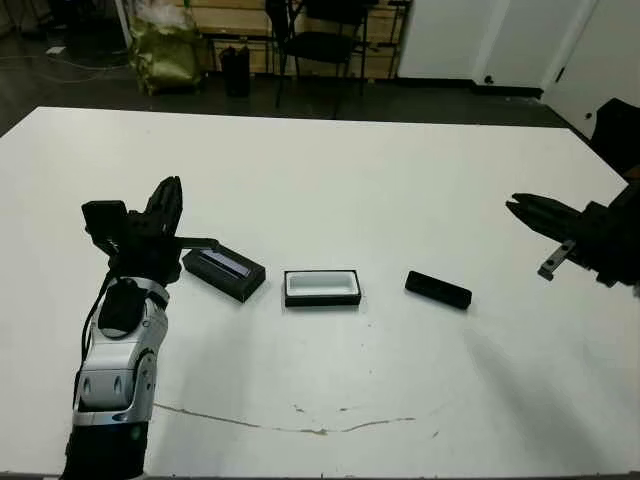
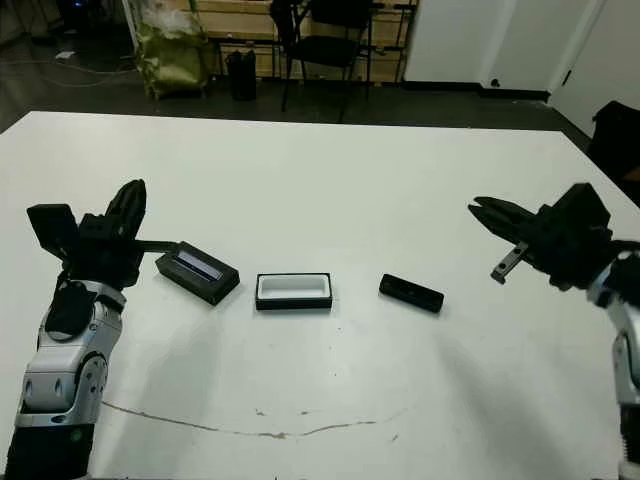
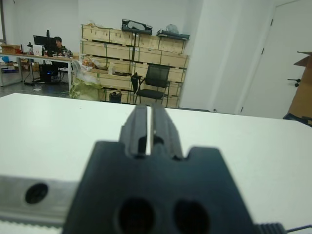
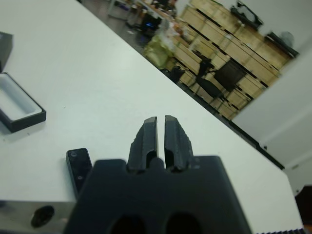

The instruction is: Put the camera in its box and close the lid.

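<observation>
Left gripper [image 3: 149, 122]: the two black fingers are pressed together, only a hairline slit being seen between them in the left wrist view; nothing is grasped. It is held above the table at the robot's left, near the lid's left end, fingers directed away from the robot.

Right gripper [image 4: 161, 131]: the two black fingers are likewise closed, a thin gap remaining between them, and nothing is held. It is raised over the right part of the table, well apart from the camera, fingers directed toward the table's middle.

Camera [image 1: 438, 290]: a small flat black rectangular bar with rounded ends is laid flat on the table, to the right of the box and apart from it, its long axis slightly angled. One end [image 4: 79, 166] is seen in the right wrist view, just beside the gripper body.

Box [image 1: 322, 288]: a shallow black rectangular tray with a white inner lining is set upright and open at the middle of the row; nothing is seen inside it.

Lid [image 1: 224, 272]: a black rectangular cover with a glossy bluish-grey strip along its top is placed to the left of the box, near but not touching it, turned at an angle.

Table [image 1: 330, 190]: a white surface, marked by a thin brownish line near the front edge.

Background: a black office chair [image 3: 155, 83] and stacked wooden crates [image 3: 131, 44] are seen beyond the table; a person [image 3: 59, 45] is seated at a far desk.
</observation>
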You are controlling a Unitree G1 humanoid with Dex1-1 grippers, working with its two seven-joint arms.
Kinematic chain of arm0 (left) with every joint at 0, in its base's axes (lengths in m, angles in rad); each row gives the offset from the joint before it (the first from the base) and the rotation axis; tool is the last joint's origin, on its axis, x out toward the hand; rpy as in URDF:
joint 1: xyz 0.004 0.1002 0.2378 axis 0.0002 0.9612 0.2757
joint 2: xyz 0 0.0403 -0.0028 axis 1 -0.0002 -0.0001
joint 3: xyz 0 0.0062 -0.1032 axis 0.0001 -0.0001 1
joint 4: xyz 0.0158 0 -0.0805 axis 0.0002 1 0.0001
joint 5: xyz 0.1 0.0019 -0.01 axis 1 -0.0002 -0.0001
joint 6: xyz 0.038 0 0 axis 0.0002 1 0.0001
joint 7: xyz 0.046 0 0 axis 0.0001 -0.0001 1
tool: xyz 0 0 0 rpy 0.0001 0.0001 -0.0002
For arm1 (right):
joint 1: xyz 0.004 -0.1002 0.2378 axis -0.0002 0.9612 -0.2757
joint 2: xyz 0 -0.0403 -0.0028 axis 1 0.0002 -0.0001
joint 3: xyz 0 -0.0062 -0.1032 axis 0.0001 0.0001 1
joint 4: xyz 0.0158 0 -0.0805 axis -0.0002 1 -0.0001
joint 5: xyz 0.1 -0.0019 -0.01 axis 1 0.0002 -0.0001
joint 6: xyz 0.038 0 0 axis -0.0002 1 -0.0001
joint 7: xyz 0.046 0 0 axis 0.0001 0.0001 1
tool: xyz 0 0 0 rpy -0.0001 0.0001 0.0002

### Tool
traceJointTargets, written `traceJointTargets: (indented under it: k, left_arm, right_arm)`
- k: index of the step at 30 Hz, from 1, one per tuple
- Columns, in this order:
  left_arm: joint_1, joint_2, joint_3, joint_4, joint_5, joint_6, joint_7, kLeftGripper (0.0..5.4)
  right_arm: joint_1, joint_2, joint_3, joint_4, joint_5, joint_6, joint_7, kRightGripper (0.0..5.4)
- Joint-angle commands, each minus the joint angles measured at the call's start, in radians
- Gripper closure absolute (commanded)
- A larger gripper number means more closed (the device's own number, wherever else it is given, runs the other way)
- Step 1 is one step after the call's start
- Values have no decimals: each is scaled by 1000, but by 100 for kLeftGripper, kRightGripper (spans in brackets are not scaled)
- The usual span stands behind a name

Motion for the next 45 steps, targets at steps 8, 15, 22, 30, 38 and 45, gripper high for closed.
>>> traceJointTargets:
  k: [8, 15, 22, 30, 38, 45]
  left_arm:
    - [1, 26, 23, 36, -17, 2, -38, 538]
    - [-3, 41, 23, 23, -12, 31, -23, 540]
    - [-4, 41, 25, 22, -19, 30, -25, 540]
    - [-3, 45, 30, 23, -33, 37, -34, 540]
    - [2, 49, 33, 27, -27, 31, -36, 540]
    - [2, 49, 35, 33, -24, 27, -38, 540]
  right_arm:
    - [109, 47, 21, 28, 108, 28, -1, 539]
    - [58, -19, 82, 255, 63, -47, 124, 413]
    - [4, -34, 127, 522, 16, -274, 248, 260]
    - [-82, -34, 163, 800, -46, -456, 283, 78]
    - [-150, -23, 188, 884, -44, -517, 359, 3]
    - [-164, -15, 204, 810, -31, -405, 374, 3]
